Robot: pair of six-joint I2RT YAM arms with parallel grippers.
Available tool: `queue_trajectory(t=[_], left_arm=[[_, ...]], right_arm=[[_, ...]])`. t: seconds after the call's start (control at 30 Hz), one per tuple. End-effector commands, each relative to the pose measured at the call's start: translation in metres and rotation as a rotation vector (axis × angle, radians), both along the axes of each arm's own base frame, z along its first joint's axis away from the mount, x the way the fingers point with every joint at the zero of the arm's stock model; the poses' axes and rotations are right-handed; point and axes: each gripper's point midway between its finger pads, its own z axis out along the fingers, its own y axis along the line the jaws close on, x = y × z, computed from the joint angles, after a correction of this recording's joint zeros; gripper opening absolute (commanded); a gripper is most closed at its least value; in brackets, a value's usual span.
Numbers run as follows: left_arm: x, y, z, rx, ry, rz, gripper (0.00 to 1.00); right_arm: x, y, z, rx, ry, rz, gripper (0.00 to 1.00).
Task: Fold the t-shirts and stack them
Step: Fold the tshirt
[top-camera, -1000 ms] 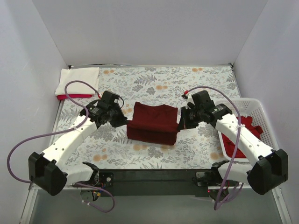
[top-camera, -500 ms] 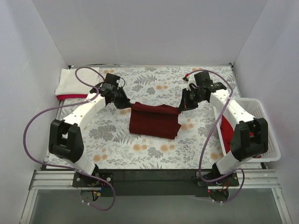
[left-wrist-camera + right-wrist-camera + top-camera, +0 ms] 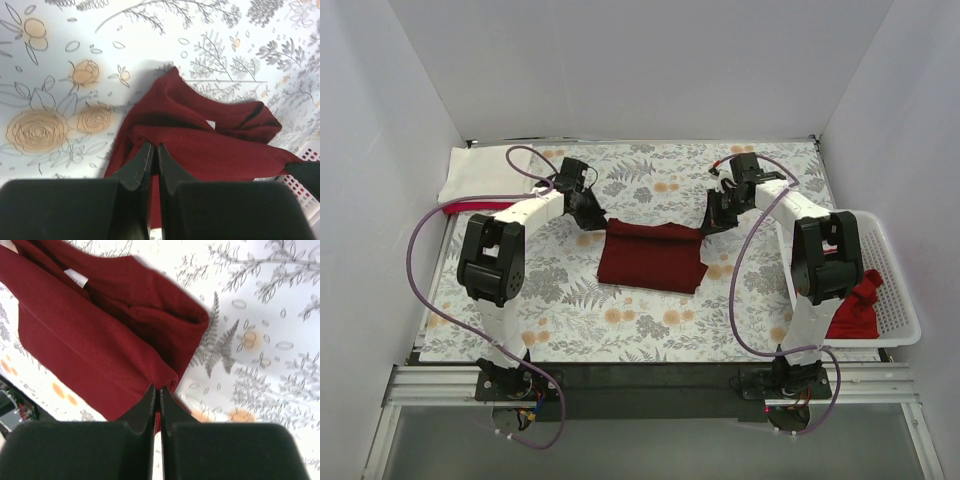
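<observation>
A dark maroon t-shirt (image 3: 652, 257) lies folded in the middle of the floral table. My left gripper (image 3: 597, 223) is shut on its far left corner, seen in the left wrist view (image 3: 154, 146) with the maroon cloth (image 3: 210, 145) pinched between the jaws. My right gripper (image 3: 704, 231) is shut on its far right corner, seen in the right wrist view (image 3: 158, 388) with the cloth (image 3: 100, 335) between the jaws. A cream-white folded shirt (image 3: 480, 175) lies on a red one (image 3: 470, 207) at the far left. More red shirts (image 3: 855, 305) sit in the basket.
A white lattice basket (image 3: 890, 270) stands at the right edge of the table. White walls (image 3: 640, 70) close in the back and sides. The floral tablecloth (image 3: 650, 320) shows in front of the shirt.
Both grippers moved away from me toward the back, carrying the near edge of the maroon shirt over itself. The shirt now lies flatter, with its held edge at the far side.
</observation>
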Motion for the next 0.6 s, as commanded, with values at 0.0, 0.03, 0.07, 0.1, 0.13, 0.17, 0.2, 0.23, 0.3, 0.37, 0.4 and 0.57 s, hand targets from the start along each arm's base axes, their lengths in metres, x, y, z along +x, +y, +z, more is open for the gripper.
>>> queue_trajectory(t=[0.0,0.03,0.07,0.1,0.13,0.17,0.2,0.23,0.3,0.37,0.4,0.57], left_arm=[[0.027,0.016,0.008,0.034,-0.075,0.059,0.03],[0.027,0.018,0.005,0.038,-0.071,0.065,0.08],[0.028,0.018,0.005,0.039,-0.071,0.07,0.21],[0.029,0.018,0.01,0.036,-0.082,0.074,0.26],[0.03,0.02,0.013,0.038,-0.092,0.081,0.31],[0.029,0.02,0.017,0.036,-0.104,0.081,0.42],[0.028,0.021,0.031,0.033,-0.137,0.083,0.47],[0.027,0.025,0.037,0.04,-0.155,0.094,0.53],[0.019,0.028,0.045,0.042,-0.192,0.1,0.62],[0.012,0.03,0.071,0.025,-0.28,0.09,0.63],[0.012,0.029,0.075,0.011,-0.323,0.083,0.63],[-0.021,0.0,0.071,-0.135,-0.378,-0.045,0.36]], right_arm=[[0.033,-0.003,0.006,0.004,-0.108,-0.022,0.08],[0.035,-0.003,0.005,0.0,-0.115,-0.026,0.12],[0.041,-0.003,0.006,-0.001,-0.133,-0.04,0.19],[0.042,-0.006,0.009,-0.014,-0.159,-0.058,0.22],[0.042,-0.006,0.015,-0.004,-0.187,-0.067,0.25],[0.044,-0.007,0.035,0.011,-0.257,-0.081,0.36],[0.045,-0.012,0.035,-0.002,-0.292,-0.116,0.42],[0.044,-0.014,0.041,-0.005,-0.328,-0.128,0.47],[0.044,-0.015,0.073,0.031,-0.437,-0.145,0.54],[0.028,-0.012,0.078,0.071,-0.458,-0.128,0.55],[0.02,-0.005,0.081,0.118,-0.46,-0.099,0.55],[-0.014,0.026,0.083,0.368,-0.468,-0.005,0.55]])
